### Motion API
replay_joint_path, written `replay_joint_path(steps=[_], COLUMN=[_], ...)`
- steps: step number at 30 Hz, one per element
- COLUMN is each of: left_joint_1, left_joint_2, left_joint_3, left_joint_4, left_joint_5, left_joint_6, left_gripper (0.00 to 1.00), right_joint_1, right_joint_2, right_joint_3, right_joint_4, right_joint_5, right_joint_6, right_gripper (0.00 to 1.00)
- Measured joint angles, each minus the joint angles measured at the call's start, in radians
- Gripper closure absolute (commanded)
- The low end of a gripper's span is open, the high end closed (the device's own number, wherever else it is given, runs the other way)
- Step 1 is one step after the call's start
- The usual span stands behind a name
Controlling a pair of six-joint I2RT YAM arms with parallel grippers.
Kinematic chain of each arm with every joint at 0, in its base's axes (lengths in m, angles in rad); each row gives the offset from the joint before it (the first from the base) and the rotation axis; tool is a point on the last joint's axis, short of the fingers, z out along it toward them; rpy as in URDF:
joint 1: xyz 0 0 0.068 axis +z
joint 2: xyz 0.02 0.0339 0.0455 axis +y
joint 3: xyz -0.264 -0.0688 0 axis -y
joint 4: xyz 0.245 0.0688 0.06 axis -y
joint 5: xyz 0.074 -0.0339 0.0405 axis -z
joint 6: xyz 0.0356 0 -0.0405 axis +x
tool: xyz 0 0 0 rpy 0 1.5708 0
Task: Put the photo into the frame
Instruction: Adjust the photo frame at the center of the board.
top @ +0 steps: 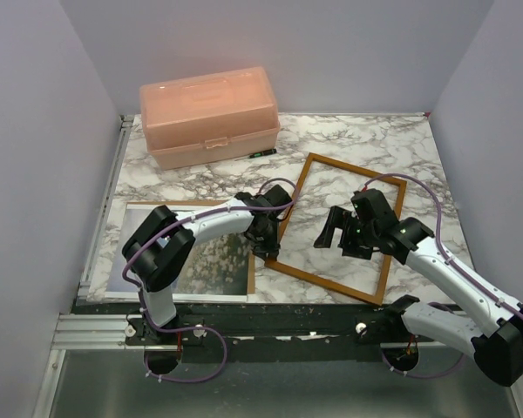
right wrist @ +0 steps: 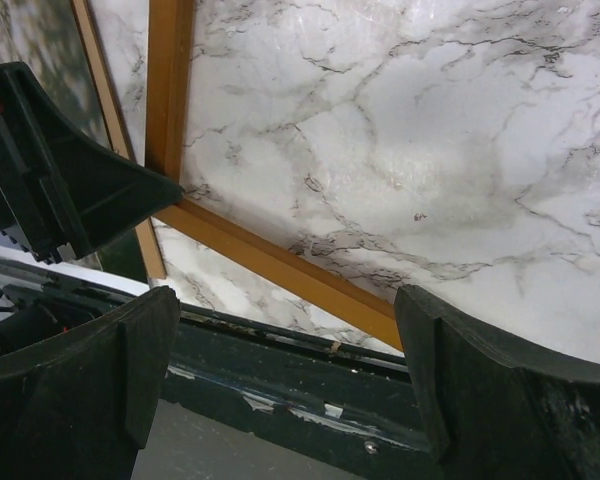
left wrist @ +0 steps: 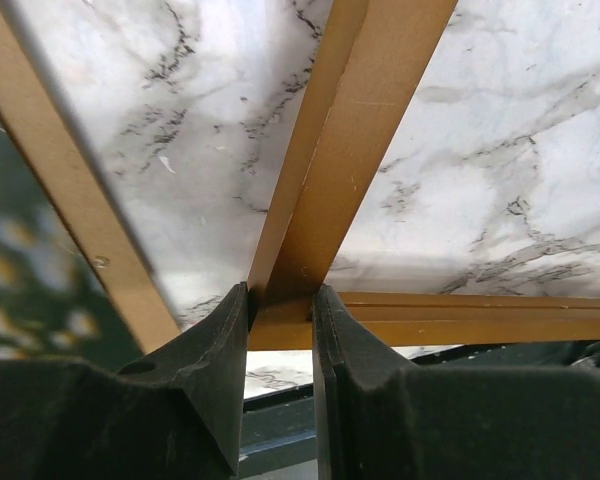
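The left gripper [top: 263, 237] pinches the frame [top: 344, 165] at its near-left corner; in the wrist view its fingers [left wrist: 215, 350] press on either side of the rail where the two sides meet. The frame sits skewed on the marble table [top: 401, 139], right of centre; whether that corner is lifted I cannot tell. The right gripper [top: 342, 237] hangs over the frame's opening with jaws spread wide, holding nothing. The photo [top: 209, 257] lies picture side up on a brown board [left wrist: 80, 200] at the near left, just beside the frame and partly under the left arm. A pink box [top: 209, 113] stands at the back
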Motion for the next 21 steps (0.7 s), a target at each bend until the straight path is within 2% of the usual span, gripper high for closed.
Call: replay_joint_path(steps=[3, 5, 13, 16, 21], left_joint_1=[-0.012, -0.023, -0.065, -0.071, -0.07], left_joint_2=[0.0, 0.0, -0.005, -0.047, -0.114], left_joint_3=[-0.003, -0.003, -0.012, -0.045, -0.057], left_joint_4=[0.007, 0.008, 0.052, 0.094, 0.104], left_joint_5=[0.007, 0.008, 0.034, 0.063, 0.081], left_joint_6=[-0.045, -0.064, -0.119, -0.12, -0.106], left_gripper=[1.0, 0.94, 0.29, 0.2, 0.13], right_joint_1=[0.0, 0.0, 0.0, 0.0, 0.0], right_joint_2=[0.0, 0.004, 0.063, 0.09, 0.132], right_joint_3=[0.0, 0.0, 0.0, 0.0, 0.0], right_joint_4=[-0.004, -0.003, -0.003, -0.003, 0.016], right_joint_5=[0.0, 0.0, -0.002, -0.003, -0.013], right_joint_6=[0.0, -0.001, -0.016, -0.025, -0.03], right_gripper=[0.02, 0.02, 0.02, 0.02, 0.02])
